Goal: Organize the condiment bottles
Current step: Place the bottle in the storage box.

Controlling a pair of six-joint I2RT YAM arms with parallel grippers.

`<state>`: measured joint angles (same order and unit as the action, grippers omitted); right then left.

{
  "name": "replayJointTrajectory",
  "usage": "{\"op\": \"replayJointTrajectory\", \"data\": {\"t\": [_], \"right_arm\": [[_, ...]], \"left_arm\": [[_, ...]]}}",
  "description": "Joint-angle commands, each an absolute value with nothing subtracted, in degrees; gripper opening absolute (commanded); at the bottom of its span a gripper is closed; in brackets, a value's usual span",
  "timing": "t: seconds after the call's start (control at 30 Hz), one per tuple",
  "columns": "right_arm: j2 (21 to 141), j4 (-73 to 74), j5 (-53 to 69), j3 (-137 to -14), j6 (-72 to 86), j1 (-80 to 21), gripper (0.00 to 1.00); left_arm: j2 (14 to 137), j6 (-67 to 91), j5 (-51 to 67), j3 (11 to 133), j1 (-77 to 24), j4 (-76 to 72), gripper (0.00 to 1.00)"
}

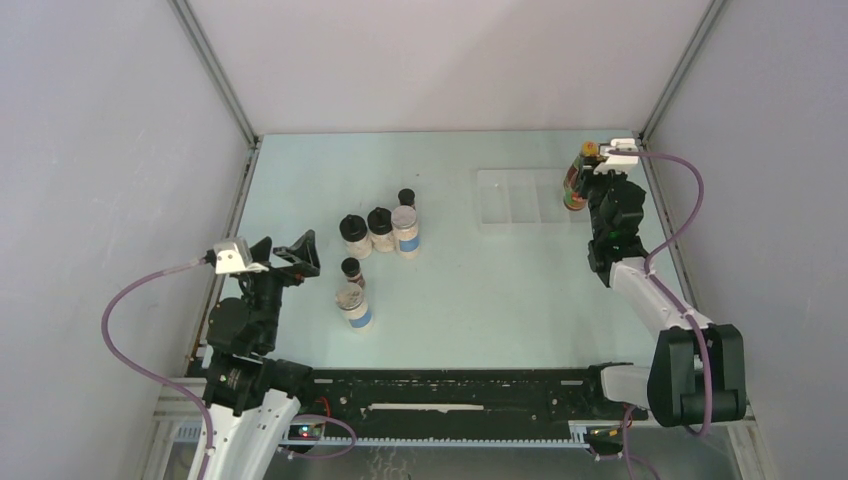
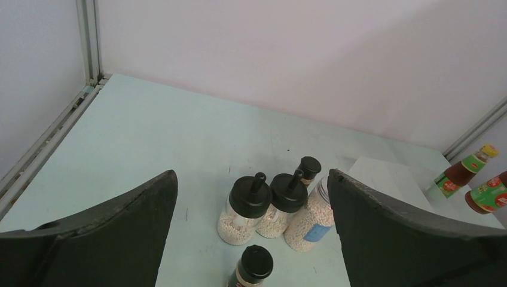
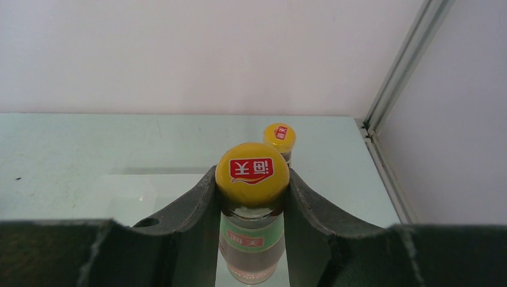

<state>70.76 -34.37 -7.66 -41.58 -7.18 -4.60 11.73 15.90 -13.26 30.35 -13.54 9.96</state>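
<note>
Sauce bottle (image 3: 252, 242) in right hand (image 3: 251, 176), left hand (image 2: 251, 176) spread

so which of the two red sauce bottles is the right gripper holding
The nearer bottle in the wrist view, clamped at the neck by the right gripper. The other bottle stands free behind it, only its yellow cap showing.

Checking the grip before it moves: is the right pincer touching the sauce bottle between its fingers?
Touching. Right wrist view: the right pincer presses the sauce bottle on both sides below its cap.
</note>
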Motion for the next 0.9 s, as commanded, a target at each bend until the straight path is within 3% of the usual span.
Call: {"op": "replayJointTrajectory", "data": {"t": [0.0, 0.87], "right_arm": [[71.29, -45.70, -8.77, -43.34, -5.95, -2.73, 0.00], [82.02, -51.13, -6.78, -44.72, -3.43, 1.96, 0.00]], "left_arm": [[12.65, 14.50, -12.06, 29.53, -13.77, 8.88, 1.00], [14.68, 14.37, -9.94, 29.53, -13.80, 8.05, 1.00]]}}
